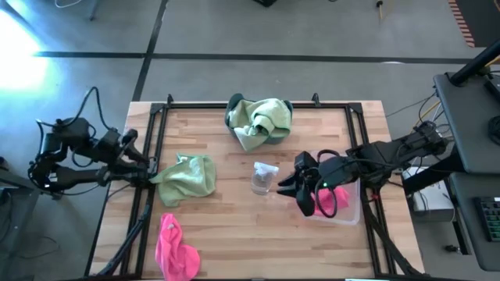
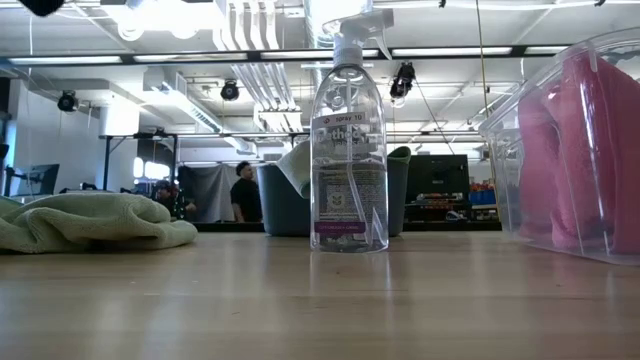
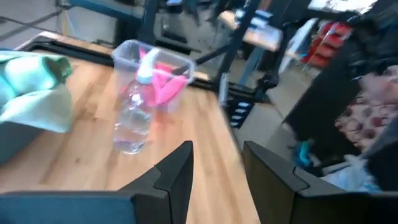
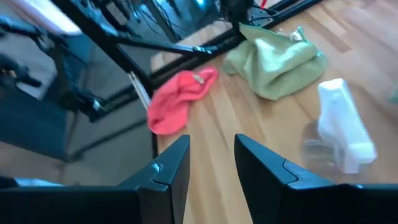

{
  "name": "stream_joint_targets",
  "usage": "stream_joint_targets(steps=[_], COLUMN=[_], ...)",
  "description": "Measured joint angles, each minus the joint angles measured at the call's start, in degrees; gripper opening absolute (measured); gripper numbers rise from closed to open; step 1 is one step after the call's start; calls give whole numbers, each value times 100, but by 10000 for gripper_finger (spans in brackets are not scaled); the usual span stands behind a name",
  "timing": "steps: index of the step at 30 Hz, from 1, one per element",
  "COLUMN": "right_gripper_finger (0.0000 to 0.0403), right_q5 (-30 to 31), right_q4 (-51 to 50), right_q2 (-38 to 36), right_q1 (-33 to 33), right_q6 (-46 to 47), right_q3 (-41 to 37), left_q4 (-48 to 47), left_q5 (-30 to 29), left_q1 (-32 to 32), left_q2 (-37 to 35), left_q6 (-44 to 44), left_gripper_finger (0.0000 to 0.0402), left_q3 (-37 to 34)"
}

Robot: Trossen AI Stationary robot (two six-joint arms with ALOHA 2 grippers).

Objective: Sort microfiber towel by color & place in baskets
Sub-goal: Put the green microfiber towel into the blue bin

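Sorting is partway done. Pink towels (image 1: 326, 197) already lie in the clear basket (image 1: 349, 212) at the near right of the table (image 1: 234, 226), and green towels (image 1: 260, 119) are heaped over the dark basket (image 1: 232, 117) at the far centre. Two cloths remain loose: a green towel (image 1: 186, 176) at the left and a pink towel (image 1: 173, 248) at the near left corner. A spray bottle (image 1: 264, 177) stands mid-table, just left of the clear basket. The right gripper (image 1: 301, 190) hovers at that basket's left rim, its fingers spread and empty. The left gripper (image 1: 141, 162) sits at the table's left edge beside the loose green towel, fingers likewise spread and empty. The next move probably calls for pinching one loose towel and carrying it past the bottle to its matching basket.
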Motion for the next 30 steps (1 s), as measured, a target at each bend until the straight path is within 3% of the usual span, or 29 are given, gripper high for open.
stream_joint_targets(steps=[2, 7, 9, 16, 23, 30], right_gripper_finger=[118, 116, 117, 115, 113, 110], right_q5=[9, 190, 475, 1533, 1574, 1582], right_q4=[-417, -1872, -2450, -3996, -4358, -4359], right_q2=[157, 521, 656, 1024, 1102, 1051], right_q1=[0, -75, -125, -360, -801, -1308], right_q6=[-192, -584, -724, -1475, -2553, -3239], right_q3=[358, 1272, 1610, 2508, 2944, 3178], left_q4=[-23, -149, -179, -790, -1877, -1146], left_q5=[-566, -2731, -3168, -3365, -3582, -3457], left_q1=[0, 1, 4, 1, 1, 1], left_q2=[0, 43, 78, 291, 608, 588], left_q6=[128, 357, 308, -498, -1484, -1686], left_gripper_finger=[126, 126, 126, 126, 126, 126], left_q3=[-121, -271, -280, -445, -825, -1431])
